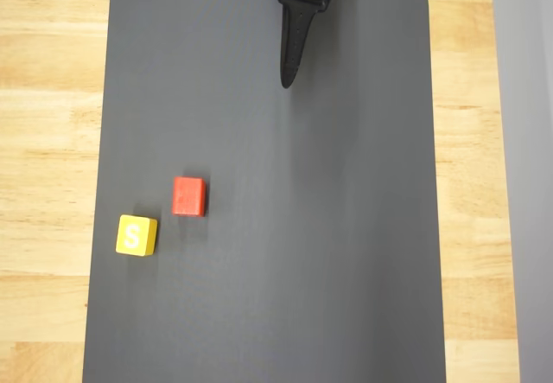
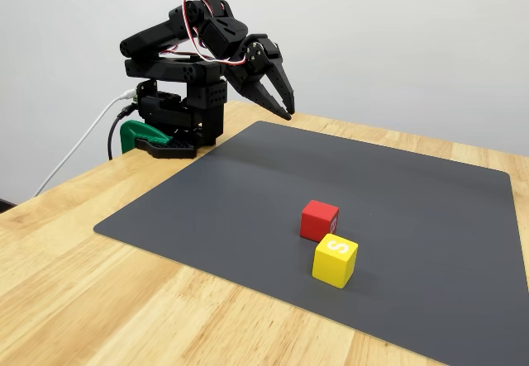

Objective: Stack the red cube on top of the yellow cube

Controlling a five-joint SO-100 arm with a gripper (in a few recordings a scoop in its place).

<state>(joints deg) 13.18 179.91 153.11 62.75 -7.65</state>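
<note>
Red cube (image 1: 188, 196) and yellow cube (image 1: 136, 235) sit just apart near the mat's (image 1: 346, 227) left edge, overhead view. Gripper (image 2: 288, 110) hangs above the far edge, fingers together, holding nothing.

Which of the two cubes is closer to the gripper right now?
The red cube. It sits nearer the gripper than the yellow cube, which shows a white S on top.

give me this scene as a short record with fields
surface: dark grey mat on a light wooden table
red block: small red cube on the mat, plain top
yellow block: small yellow cube with white S on top, near the red one; whether they touch is unclear
end effector: black end effector raised near the mat's far edge, holding nothing, fingers close together
stack: not yet made
</note>
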